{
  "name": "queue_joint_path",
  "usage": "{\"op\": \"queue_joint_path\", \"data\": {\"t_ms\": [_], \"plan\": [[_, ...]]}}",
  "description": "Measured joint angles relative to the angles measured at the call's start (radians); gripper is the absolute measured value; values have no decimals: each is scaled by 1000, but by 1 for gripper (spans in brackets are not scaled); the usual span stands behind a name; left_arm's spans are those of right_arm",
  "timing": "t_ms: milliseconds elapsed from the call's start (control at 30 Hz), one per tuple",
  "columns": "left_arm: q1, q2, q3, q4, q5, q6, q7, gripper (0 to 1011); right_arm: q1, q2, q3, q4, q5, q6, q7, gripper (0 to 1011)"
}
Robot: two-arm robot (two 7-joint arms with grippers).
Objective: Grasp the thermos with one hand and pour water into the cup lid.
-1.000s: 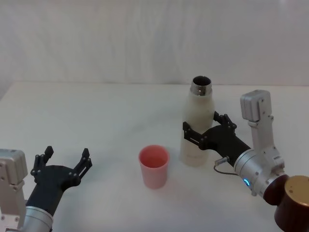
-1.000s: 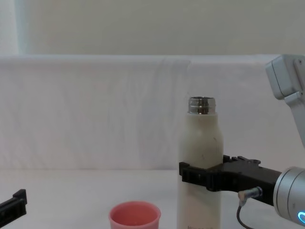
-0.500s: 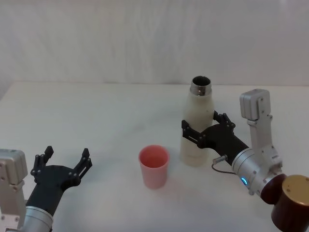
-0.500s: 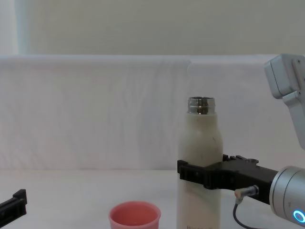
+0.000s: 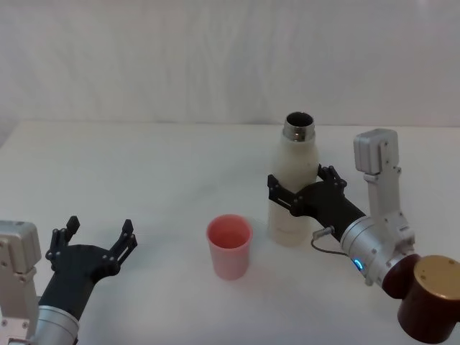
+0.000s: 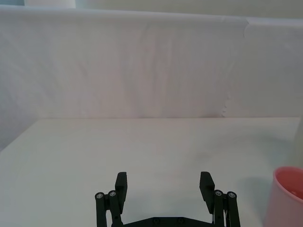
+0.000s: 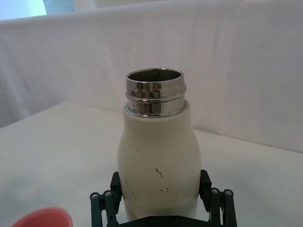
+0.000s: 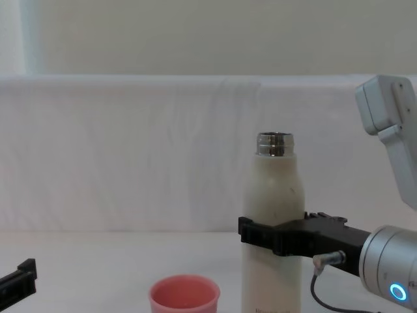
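Observation:
The cream-white thermos [image 5: 293,194] stands upright on the white table, its steel neck uncapped. My right gripper [image 5: 300,178] reaches in from the right and straddles its middle, open, one finger on each side close to the wall. The right wrist view has the thermos [image 7: 158,151] between the fingertips [image 7: 116,180]. From the chest view the black jaws wrap the thermos [image 8: 273,189] at mid height. The pink cup lid [image 5: 229,246] stands just left of and nearer than the bottle. My left gripper [image 5: 100,228] rests open at the near left.
White table [image 5: 144,165] with bare room at the left and behind the bottle. A white cloth backdrop [image 5: 215,57] hangs along the far edge. My right arm's brown round joint [image 5: 431,298] sits at the near right corner.
My right gripper has slid a little farther forward and left around the thermos. The bottle, the cup lid and the left arm have stayed put.

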Motion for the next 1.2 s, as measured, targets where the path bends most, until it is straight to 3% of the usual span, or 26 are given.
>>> {"op": "queue_joint_path", "data": {"t_ms": [1200], "plan": [[0, 0, 0, 0, 0, 0, 0, 1001, 20, -5, -4, 23, -6, 4, -2, 959]]}}
